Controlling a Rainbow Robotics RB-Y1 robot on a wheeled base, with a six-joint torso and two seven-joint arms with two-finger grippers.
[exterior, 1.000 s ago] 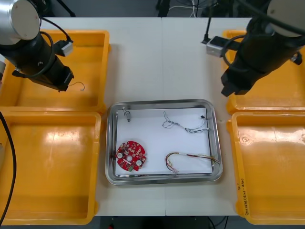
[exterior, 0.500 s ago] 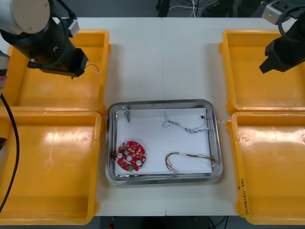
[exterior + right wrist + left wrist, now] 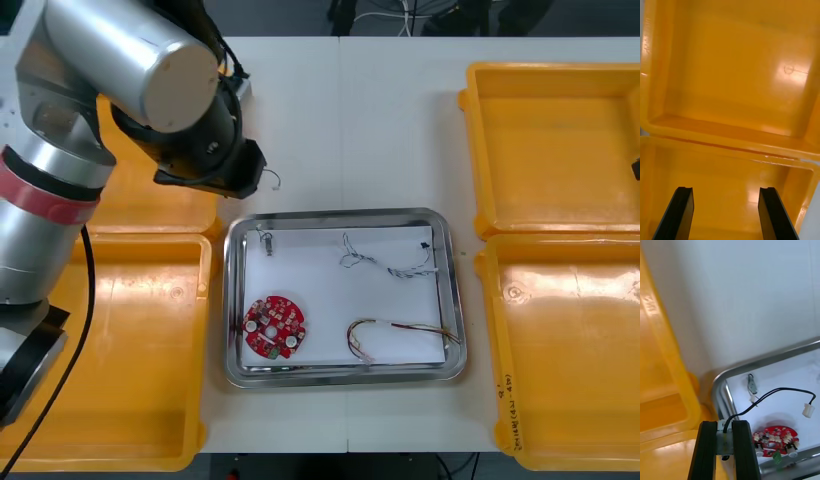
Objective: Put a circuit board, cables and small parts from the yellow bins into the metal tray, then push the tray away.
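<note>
Black cable (image 3: 769,393) is pinched in the left gripper (image 3: 725,424) just off the metal tray's (image 3: 340,216) far-left corner. Right gripper (image 3: 726,189) hangs spread wide, well right of it.

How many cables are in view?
3. A twisted blue and white cable lies far right in the metal tray, a red and yellow cable lies near right in it, and a black cable is held by the left gripper near its far left corner.
</note>
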